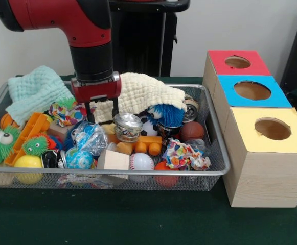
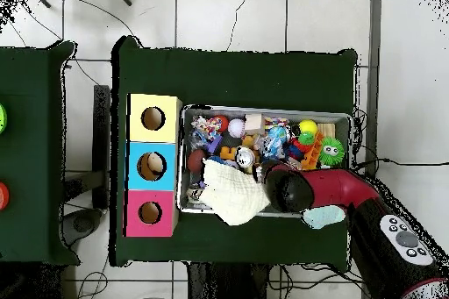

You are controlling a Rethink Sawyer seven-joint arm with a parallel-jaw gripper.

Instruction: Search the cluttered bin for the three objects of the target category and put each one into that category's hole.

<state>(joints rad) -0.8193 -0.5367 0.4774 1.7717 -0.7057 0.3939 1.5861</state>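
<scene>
A wire mesh bin (image 1: pixel 217 153) holds a heap of toys, balls and cloths. My gripper (image 1: pixel 101 111) hangs over the bin's back middle part, open, with nothing between its fingers (image 1: pixel 87 111). Just behind it lies a cream cloth (image 1: pixel 143 92). A crumpled colourful ball (image 1: pixel 66 113) lies to its left and a glass jar (image 1: pixel 127 125) to its lower right. Three wooden boxes with holes stand beside the bin: red (image 1: pixel 237 62), blue (image 1: pixel 252 91) and yellow (image 1: pixel 272 128). In the overhead view the arm (image 2: pixel 294 190) hides the gripper.
Also in the bin are a mint cloth (image 1: pixel 36 92), green fuzzy toys (image 1: pixel 0 142), a baseball (image 1: pixel 141 162), a yellow ball (image 1: pixel 28 163), a blue spiky ball (image 1: pixel 167 114), a basketball (image 1: pixel 192 130) and orange blocks (image 1: pixel 28 133). From above, the cream cloth (image 2: pixel 232 195) spills over the bin's rim (image 2: pixel 263 110).
</scene>
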